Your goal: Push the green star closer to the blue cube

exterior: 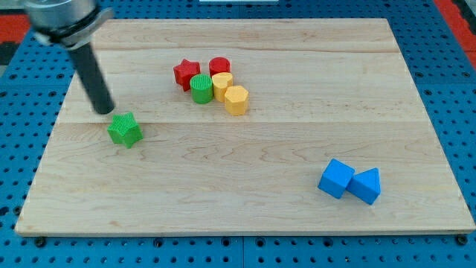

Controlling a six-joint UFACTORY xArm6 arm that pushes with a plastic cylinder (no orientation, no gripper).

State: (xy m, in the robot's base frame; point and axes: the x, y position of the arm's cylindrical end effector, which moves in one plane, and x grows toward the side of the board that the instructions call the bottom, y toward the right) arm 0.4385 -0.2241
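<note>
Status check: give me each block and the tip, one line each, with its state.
my tip: at green star's upper-left edge.
green star: far from blue cube.
blue cube: touching blue wedge-like block.
red star, red cylinder, green cylinder, two yellow blocks: clustered together.

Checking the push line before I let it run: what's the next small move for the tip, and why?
Probably a short push toward the view's lower right. My tip sits just off the upper-left side of the green star, and the blue cube lies far to the view's right and slightly lower, beside a blue triangular block. So the tip already looks roughly behind the star on that line.
</note>
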